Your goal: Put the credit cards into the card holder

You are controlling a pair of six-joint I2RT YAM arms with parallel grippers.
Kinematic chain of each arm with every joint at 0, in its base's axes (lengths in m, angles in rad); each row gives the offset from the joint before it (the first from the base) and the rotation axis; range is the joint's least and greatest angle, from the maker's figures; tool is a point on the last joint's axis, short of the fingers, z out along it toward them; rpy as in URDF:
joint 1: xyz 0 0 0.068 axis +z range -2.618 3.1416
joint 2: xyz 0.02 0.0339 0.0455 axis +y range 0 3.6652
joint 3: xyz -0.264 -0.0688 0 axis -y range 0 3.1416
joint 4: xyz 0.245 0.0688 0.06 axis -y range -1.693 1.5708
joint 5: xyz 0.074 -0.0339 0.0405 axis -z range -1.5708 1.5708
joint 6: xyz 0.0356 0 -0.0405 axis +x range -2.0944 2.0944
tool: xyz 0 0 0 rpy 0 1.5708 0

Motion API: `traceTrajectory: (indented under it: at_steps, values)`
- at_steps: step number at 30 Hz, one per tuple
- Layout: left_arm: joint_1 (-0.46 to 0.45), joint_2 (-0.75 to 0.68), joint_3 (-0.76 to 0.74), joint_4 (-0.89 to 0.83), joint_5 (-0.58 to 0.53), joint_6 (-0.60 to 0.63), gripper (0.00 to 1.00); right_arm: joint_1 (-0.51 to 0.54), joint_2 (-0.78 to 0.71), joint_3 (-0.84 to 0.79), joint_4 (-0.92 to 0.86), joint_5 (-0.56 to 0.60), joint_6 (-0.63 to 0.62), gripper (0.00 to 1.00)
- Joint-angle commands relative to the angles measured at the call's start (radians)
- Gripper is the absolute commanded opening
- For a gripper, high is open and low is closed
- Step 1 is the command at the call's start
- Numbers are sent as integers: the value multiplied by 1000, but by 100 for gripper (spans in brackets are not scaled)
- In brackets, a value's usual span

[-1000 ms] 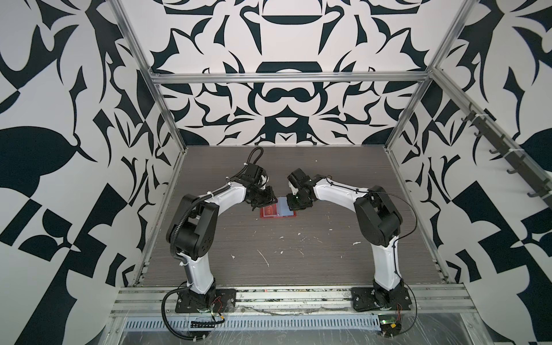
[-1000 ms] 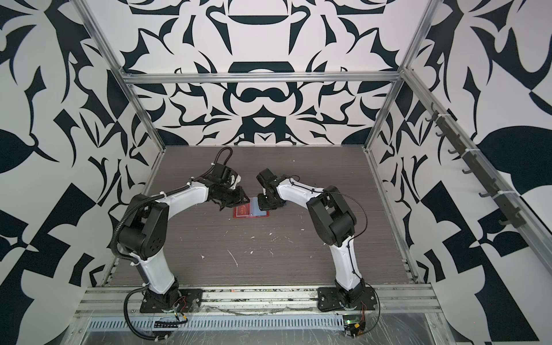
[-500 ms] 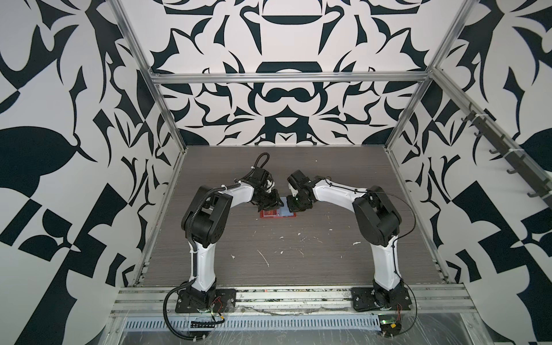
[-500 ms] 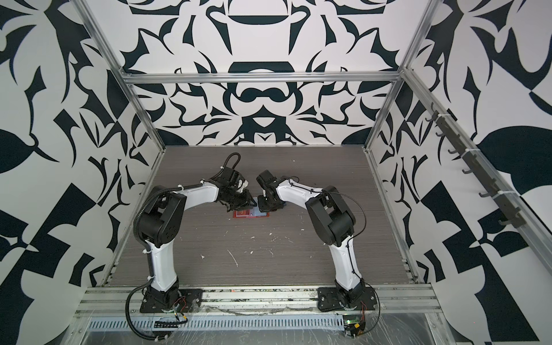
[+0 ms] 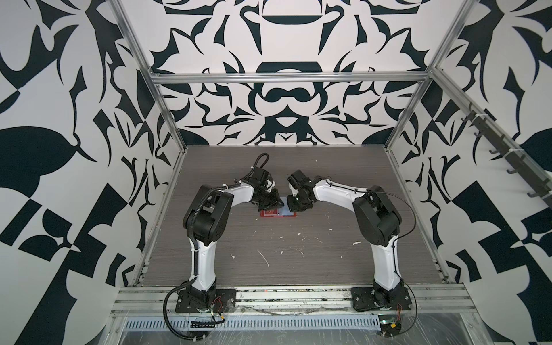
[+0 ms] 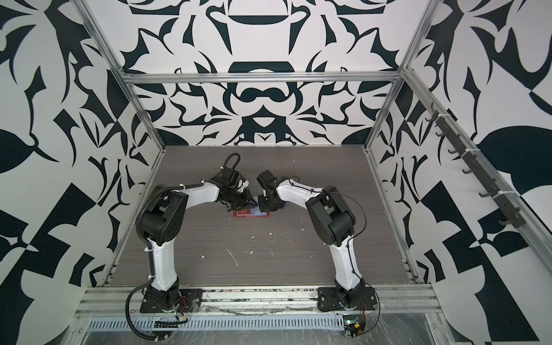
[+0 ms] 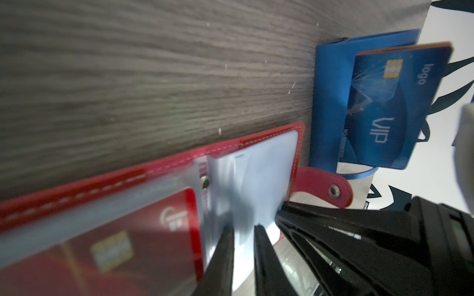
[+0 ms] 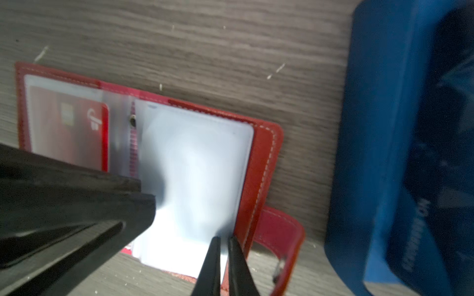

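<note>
the red leather-look booklet card holder (image 5: pixel 269 214) lies open and flat on the grey wood-grain table (image 5: pixel 298 257), about mid-table, between the two grippers. on its page away from the strap, a red chip card (image 8: pixel 68 128) already sits inside a clear pocket. the strap-side page shows a milky clear plastic pocket leaf (image 8: pixel 200 166). something white shows at that leaf's open edge, and i cannot tell whether it is a white card part-way in or only glare.

over the last second the left arm has swung in toward the holder. the left gripper (image 7: pixel 243 228) has come onto the strap-side page while its fingers drew closer. they now stand at a narrow slit with the leaf's edge between them, but whether they actually pinch it i cannot tell. the right gripper (image 8: pixel 224 238) has not moved, and its fingers are all but together on the open edge of the same leaf. i read this as both grippers working one pocket, one steadying or spreading it and one feeding it. so a second card is probably in hand, not finished.

just beside the holder, past its red snap tab strap (image 7: pixel 320 188), stands a blue plastic rack (image 7: pixel 329 102). a dark blue vip card (image 7: pixel 384 110) stands upright in it, still to be moved. the strap curls up between rack and holder. both grippers crowd the same page, so they could nudge each other or drag the light holder.
</note>
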Motion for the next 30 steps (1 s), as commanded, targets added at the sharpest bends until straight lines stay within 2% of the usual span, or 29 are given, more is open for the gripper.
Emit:
traceTrajectory:
  at_steps: [1,6,9,14,22,30]
  values:
    - [-4,19,13,8,29,-3,18,10,6,-11,-7,3,5,10]
    - [-5,21,10,8,32,-3,17,10,-4,-12,-4,3,8,10]
    - [-5,8,3,10,29,-2,7,10,-23,-22,13,12,16,10]
    - [-5,-40,-16,3,-18,1,0,10,-76,-56,46,62,42,11]
    - [-5,-79,-25,-24,-74,14,0,10,-93,-55,40,97,48,12]
    - [-4,-92,-27,-29,-87,17,0,10,-87,-50,47,74,46,12]
